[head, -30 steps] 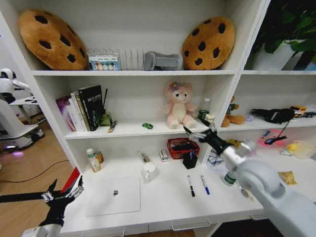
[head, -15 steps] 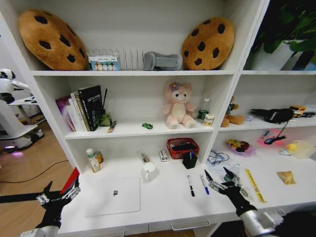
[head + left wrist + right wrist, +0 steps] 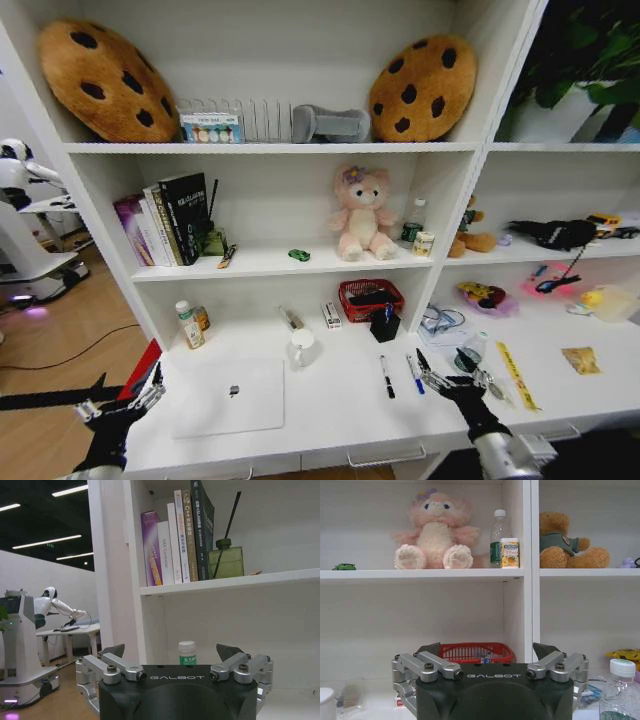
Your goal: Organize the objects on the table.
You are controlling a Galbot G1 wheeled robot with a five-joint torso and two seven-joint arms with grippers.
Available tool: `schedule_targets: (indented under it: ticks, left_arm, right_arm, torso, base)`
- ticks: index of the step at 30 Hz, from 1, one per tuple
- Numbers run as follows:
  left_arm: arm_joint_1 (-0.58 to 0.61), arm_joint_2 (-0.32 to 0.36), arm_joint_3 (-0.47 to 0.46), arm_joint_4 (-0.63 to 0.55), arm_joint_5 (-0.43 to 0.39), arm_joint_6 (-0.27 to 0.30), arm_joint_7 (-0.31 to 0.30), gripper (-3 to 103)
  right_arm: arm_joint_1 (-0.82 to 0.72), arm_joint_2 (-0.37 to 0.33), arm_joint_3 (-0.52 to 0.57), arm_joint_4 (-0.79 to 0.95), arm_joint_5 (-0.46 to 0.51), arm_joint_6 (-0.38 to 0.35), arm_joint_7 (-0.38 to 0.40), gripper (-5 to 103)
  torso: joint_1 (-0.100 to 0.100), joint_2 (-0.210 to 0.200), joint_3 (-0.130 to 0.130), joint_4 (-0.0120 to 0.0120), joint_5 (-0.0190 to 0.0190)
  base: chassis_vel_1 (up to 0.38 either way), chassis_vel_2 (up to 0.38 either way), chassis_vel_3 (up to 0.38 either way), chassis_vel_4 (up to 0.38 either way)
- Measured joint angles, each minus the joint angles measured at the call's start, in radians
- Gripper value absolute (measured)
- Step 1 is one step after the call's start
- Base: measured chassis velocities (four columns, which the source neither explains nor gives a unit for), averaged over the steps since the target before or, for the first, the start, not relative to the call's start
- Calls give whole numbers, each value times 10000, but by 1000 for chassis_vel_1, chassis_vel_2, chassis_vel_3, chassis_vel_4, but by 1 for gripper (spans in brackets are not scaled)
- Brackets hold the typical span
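Observation:
The silver laptop [image 3: 230, 395] lies closed on the white table [image 3: 340, 410] at the left. A black pen [image 3: 386, 376] and a blue pen [image 3: 414, 372] lie side by side right of centre. My right gripper [image 3: 455, 379] [image 3: 487, 650] hovers open at the front edge, just right of the pens. The small clear bottle [image 3: 467, 353] [image 3: 619, 690] stands right behind it. A yellow packet [image 3: 581, 359] lies far right. The green toy car [image 3: 299, 255] [image 3: 343, 567] sits on the shelf above. My left gripper [image 3: 128, 386] [image 3: 171, 652] hangs open off the table's left end.
A red basket [image 3: 370, 297], a black holder [image 3: 384, 324], a white mug [image 3: 301, 347] and a white-capped bottle [image 3: 187, 324] [image 3: 187, 653] stand along the back. A yellow strip [image 3: 515, 375] lies right of my right gripper. Books [image 3: 165, 220] and a pink plush [image 3: 360, 215] fill the shelf.
My right arm has dropped from the shelf level down to the table's front edge by the pens. The left gripper has stayed at about the same height.

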Motion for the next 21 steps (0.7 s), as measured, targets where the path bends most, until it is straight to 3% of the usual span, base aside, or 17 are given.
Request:
schedule_targets:
  ticks: [16,21]
  left_arm:
    - [85,-53,-64,-83,5,130,-1,100]
    - [173,-108,23,-39,178,135,20,100]
  right_arm:
    - [523,-352,-916,-748,-3,110,-175,100]
    - [1499,-662,-1776,-1297,360,-430,53,100]
  torso:
    - [-1,1,0,-2,-3]
    - [-1,0,0,2,1]
  base:
    - [-100,-110,108,93]
    - [-48,-64,44,55]
